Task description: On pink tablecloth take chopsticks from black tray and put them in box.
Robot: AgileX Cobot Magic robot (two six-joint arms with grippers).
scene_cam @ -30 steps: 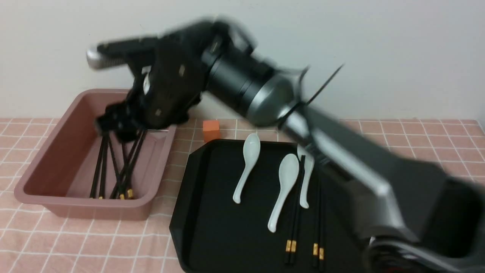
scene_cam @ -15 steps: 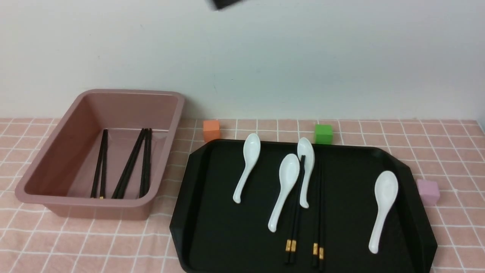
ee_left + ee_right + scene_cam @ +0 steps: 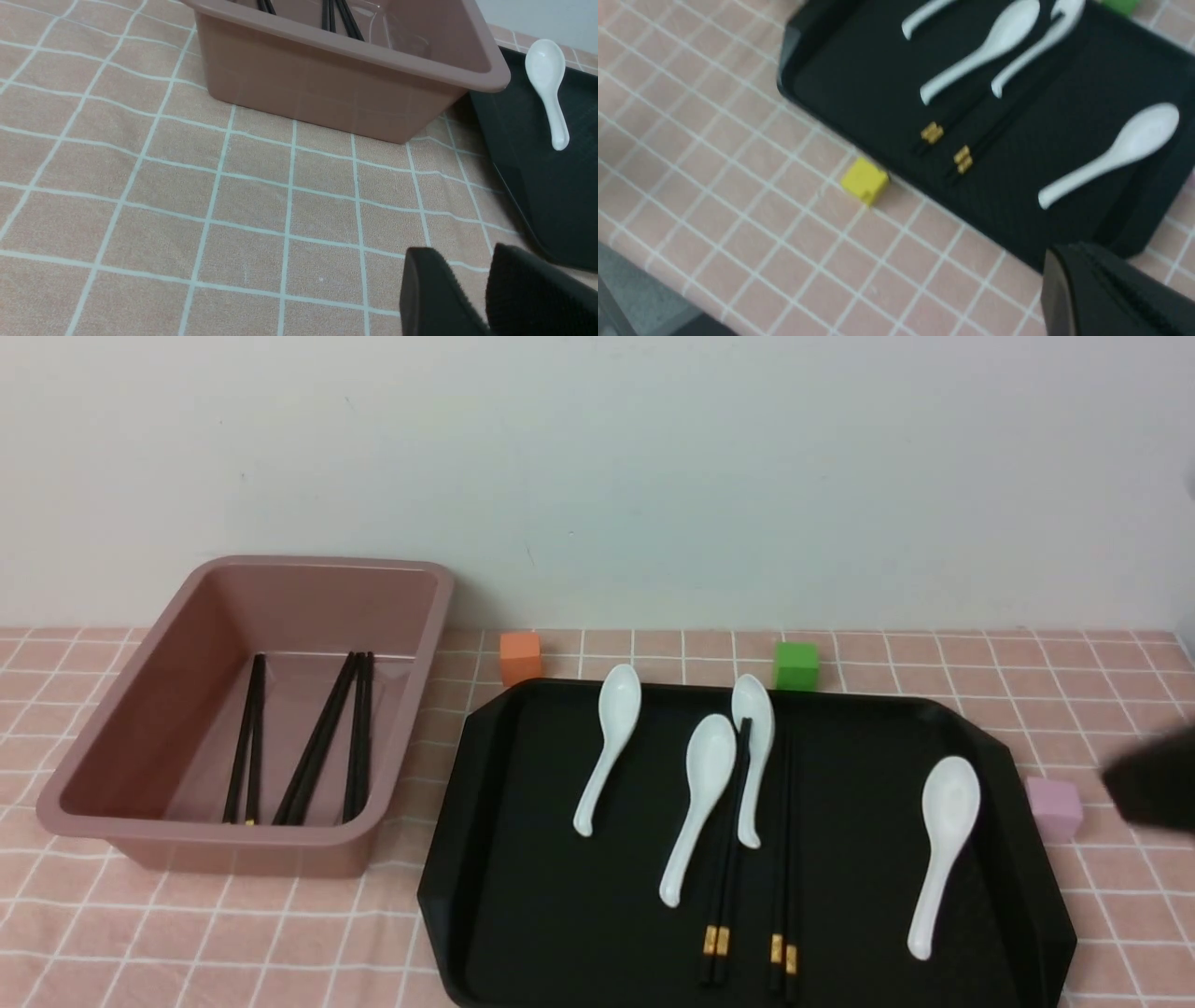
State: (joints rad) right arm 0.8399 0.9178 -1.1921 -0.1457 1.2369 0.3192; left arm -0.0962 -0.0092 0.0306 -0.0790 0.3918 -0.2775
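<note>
The box stands at the left on the pink tablecloth with three pairs of chopsticks lying in it. Two more pairs lie on the black tray, gold bands toward me. They also show in the right wrist view. My right gripper is shut and empty, above the tablecloth off the tray's near right corner. A dark blur of that arm shows at the right edge. My left gripper hangs over the tablecloth near the box, fingers slightly apart and empty.
Several white spoons lie on the tray, and one touches a chopstick pair. Around the tray sit an orange cube, a green cube, a pink cube and a yellow cube. A wall stands close behind.
My right arm was over the box with chopsticks under its gripper. It has swung up and away to the right edge. The chopsticks now lie flat in the box.
</note>
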